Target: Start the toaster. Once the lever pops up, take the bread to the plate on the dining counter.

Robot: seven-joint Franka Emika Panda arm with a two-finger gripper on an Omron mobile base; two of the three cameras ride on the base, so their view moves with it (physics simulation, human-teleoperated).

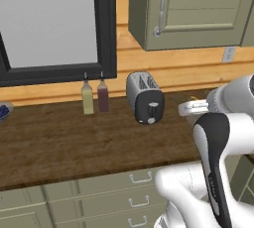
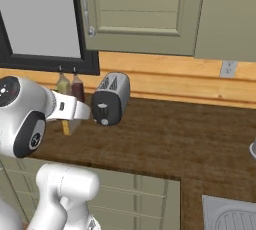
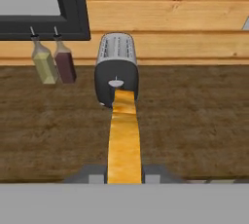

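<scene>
Now the gripper (image 3: 124, 177) is clamped on the bread (image 3: 124, 135), its far edge reaching the toaster (image 3: 116, 67); beside stand two bottles (image 3: 53, 62), yellow-green and dark red.

Silver-grey toaster (image 1: 144, 96), black end panel

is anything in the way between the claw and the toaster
Nothing visible on the counter blocks it. The claw is shut on the bread, which points at the toaster. The bottles stand off to one side by the wall.
</scene>
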